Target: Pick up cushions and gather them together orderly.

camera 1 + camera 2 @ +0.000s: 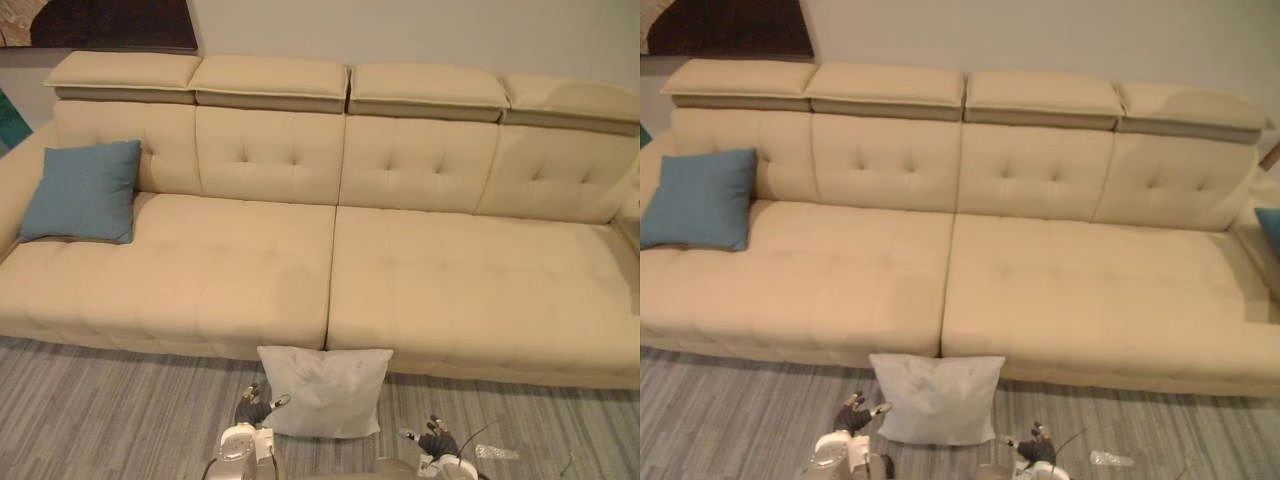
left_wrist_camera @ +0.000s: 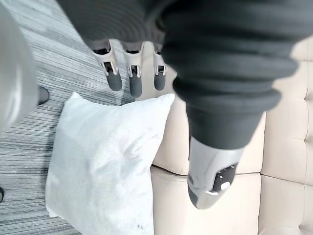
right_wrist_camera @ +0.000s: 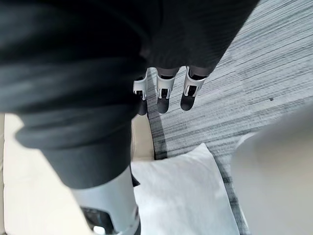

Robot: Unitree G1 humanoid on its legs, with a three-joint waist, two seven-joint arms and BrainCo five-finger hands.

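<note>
1. White cushion (image 1: 325,390): upright on the grey striped floor (image 1: 100,410), leaning against the front of the cream sofa (image 1: 430,290) at its centre seam.
2. Blue cushion (image 1: 82,190): propped at the sofa's left end, against the backrest.
3. Left hand (image 1: 252,408): just beside the white cushion's left edge, fingers straight, holding nothing.
4. Right hand (image 1: 437,441): low, off the white cushion's right side, apart from it, fingers extended, empty.
</note>
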